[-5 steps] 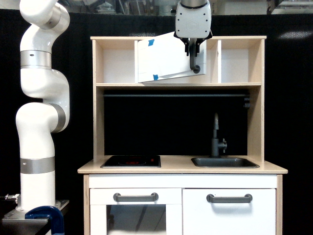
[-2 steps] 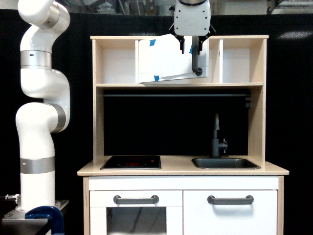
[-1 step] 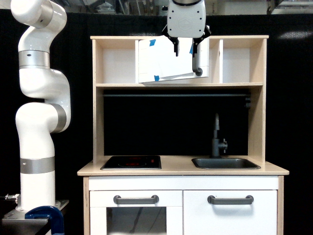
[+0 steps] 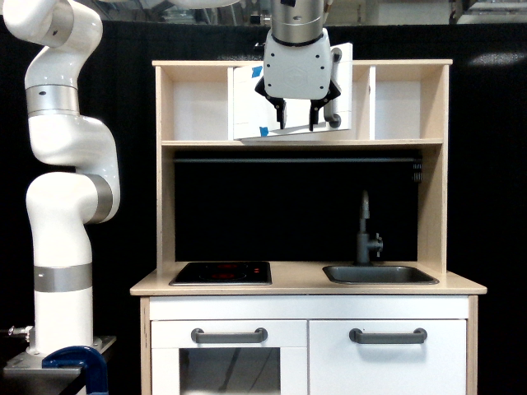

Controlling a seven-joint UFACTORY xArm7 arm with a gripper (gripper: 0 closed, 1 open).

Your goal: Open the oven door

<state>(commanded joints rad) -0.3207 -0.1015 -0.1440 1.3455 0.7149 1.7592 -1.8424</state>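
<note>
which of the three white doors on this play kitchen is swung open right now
The upper oven door, behind the end effector. It hangs ajar and tilted; both lower doors with horizontal handles sit shut.

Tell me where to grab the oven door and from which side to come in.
Grip the grey bar handle at the oven door's free edge, on the exterior view's right. It stands off the flat panel, so the gripper can likely straddle it, coming from the front.
</note>
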